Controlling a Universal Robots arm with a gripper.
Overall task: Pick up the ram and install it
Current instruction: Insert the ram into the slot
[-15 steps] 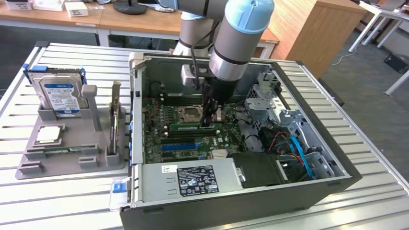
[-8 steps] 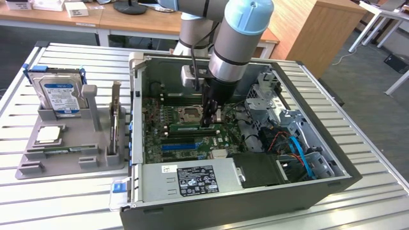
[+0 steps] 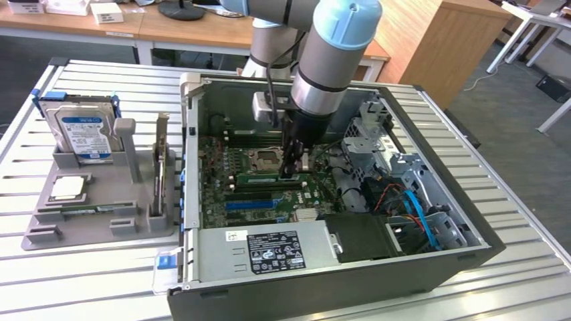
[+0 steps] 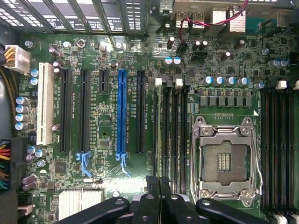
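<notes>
Your pincer (image 3: 290, 170) is down inside the open case (image 3: 191, 134), which lies on its side on the bench (image 3: 89, 281). Its fingers are pressed together, with no stick between them. In the wrist view the pincer (image 4: 159, 184) hangs over the black memory slots (image 4: 170, 130) beside the CPU socket (image 4: 226, 161).

The ram (image 3: 259, 179) stands on edge in that row of slots, just next to the socket. It sits directly under the fingertips, toward the stick's end on the exterior view's right. You can't tell whether the tips actually touch its top edge.

My read is that closed fingers make one blunt pusher — suited to bearing down on a thin board rather than gripping it.

The ram's long axis runs along the slot, across the exterior view from left to right and parallel to the blue slot (image 3: 250, 202). Its contact edge faces the board and its label side faces the camera.
</notes>
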